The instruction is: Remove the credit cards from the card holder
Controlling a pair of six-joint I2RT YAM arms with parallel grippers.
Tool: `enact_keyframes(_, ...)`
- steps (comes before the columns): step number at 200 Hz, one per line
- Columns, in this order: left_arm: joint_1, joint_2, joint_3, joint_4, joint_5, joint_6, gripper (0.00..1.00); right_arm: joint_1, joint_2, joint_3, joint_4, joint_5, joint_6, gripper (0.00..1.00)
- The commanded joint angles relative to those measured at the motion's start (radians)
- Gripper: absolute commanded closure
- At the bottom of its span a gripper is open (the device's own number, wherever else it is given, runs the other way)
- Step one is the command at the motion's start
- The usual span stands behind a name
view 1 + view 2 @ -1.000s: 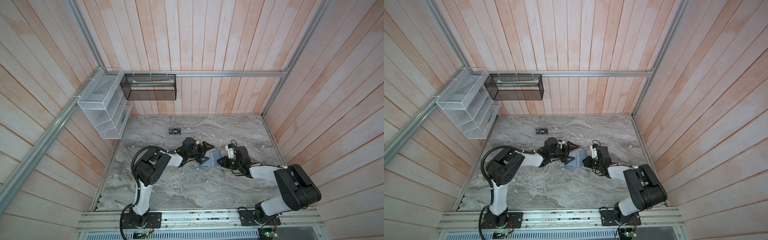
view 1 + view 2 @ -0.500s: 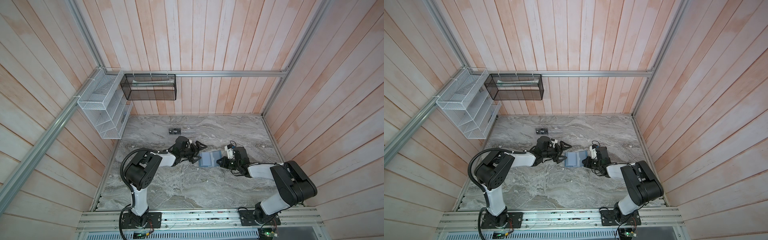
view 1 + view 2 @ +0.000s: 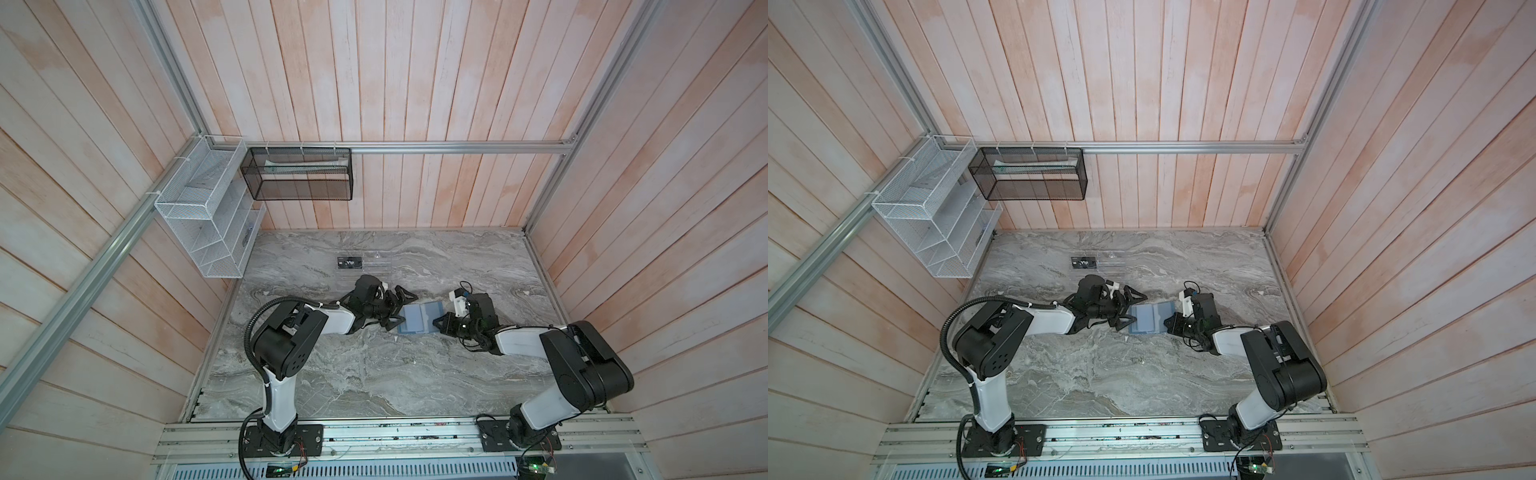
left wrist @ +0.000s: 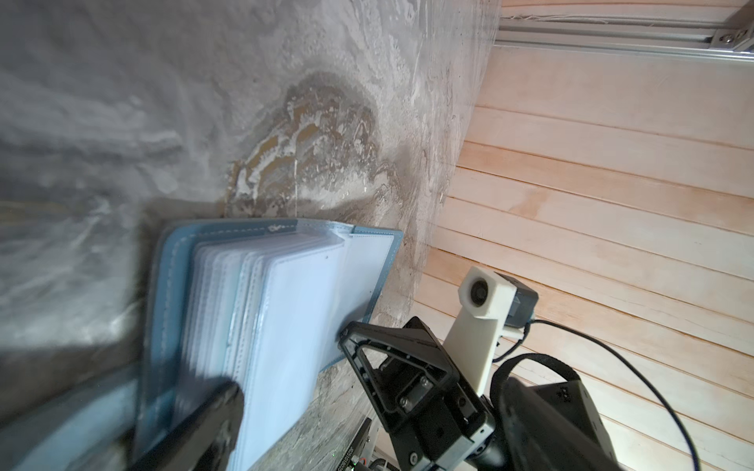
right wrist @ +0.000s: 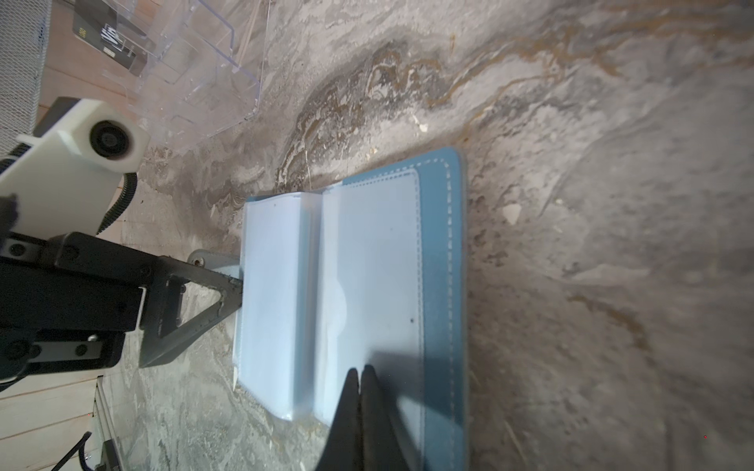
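Black and pressed tight together, the jaws of the right gripper [image 5: 359,373] leave no gap and clasp nothing. Their tips sit over the clear pocket on the half of the card holder [image 5: 436,265] nearest the right arm; whether they press on it cannot be told. The slate-blue card holder lies spread open on the grey marble table [image 3: 374,374], between the two arms in both top views.

Its stack of pale plastic sleeves [image 5: 269,306] stands slightly raised over the other half, and a snap tab [image 5: 202,259] pokes out beneath that side. Whether the credit cards sit in those sleeves cannot be told.

The left gripper [image 3: 409,308] is spread wide and holds nothing. One of its fingers [image 5: 196,297] touches the outer edge of the sleeve stack; the other stands clear of the holder, toward the back wall.

Behind the left gripper, a clear acrylic rack [image 3: 376,268] rests on the table with a black "Vip" card [image 3: 351,262] at its left end.
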Motion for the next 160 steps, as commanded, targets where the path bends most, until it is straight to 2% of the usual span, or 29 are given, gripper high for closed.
enact_keyframes(1, -0.006, 0.031, 0.008, -0.006, 0.007, 0.016, 0.0, 0.004, 0.007, -0.012, 0.015, 0.002, 0.002, 1.0)
enact_keyframes(160, -0.051, 0.085, 0.106, 0.037, 0.013, -0.046, 0.0, -0.012, 0.053, -0.019, 0.07, -0.053, 0.019, 1.0)
